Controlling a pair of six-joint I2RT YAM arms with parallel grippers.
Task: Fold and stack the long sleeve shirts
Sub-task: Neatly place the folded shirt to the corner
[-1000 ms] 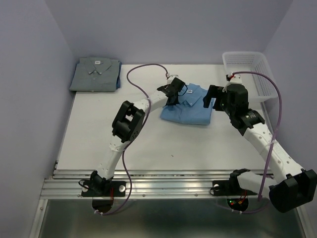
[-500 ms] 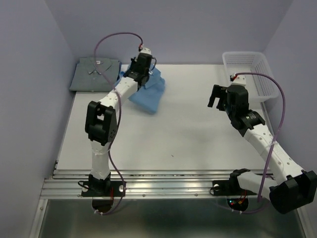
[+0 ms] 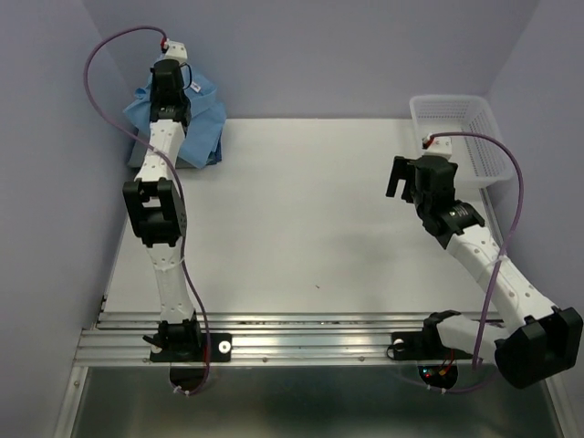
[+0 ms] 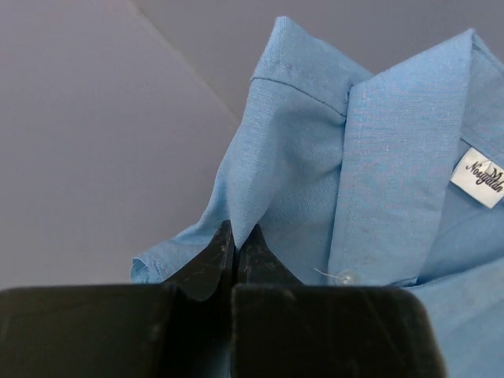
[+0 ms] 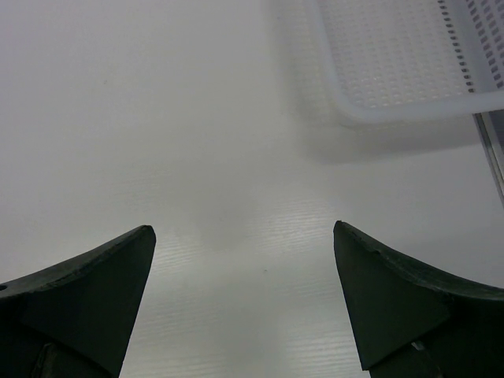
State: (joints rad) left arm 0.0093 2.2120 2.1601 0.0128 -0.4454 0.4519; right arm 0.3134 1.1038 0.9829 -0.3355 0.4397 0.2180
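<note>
Left wrist view is the only one close enough to show the grasp: the left gripper (image 4: 236,240) has its black fingertips pressed together on a pinch of the light blue shirt (image 4: 378,157) just below the collar, with a white neck label (image 4: 480,177) and a small clear button (image 4: 344,276) in sight and bare wall behind. From the top external camera the same shirt hangs bunched off that gripper over the table's far left corner. The arm crosses in front of it and hides the grip. A dull strip under the blue cloth seems to be the grey shirt (image 3: 137,158), though most of it is covered. Right wrist view adds what the overhead cannot settle, the right gripper (image 5: 244,228) with its fingers spread wide and nothing between them, above bare white table (image 3: 301,219). The white mesh basket (image 5: 409,110) sits just beyond it at the far right corner.
</note>
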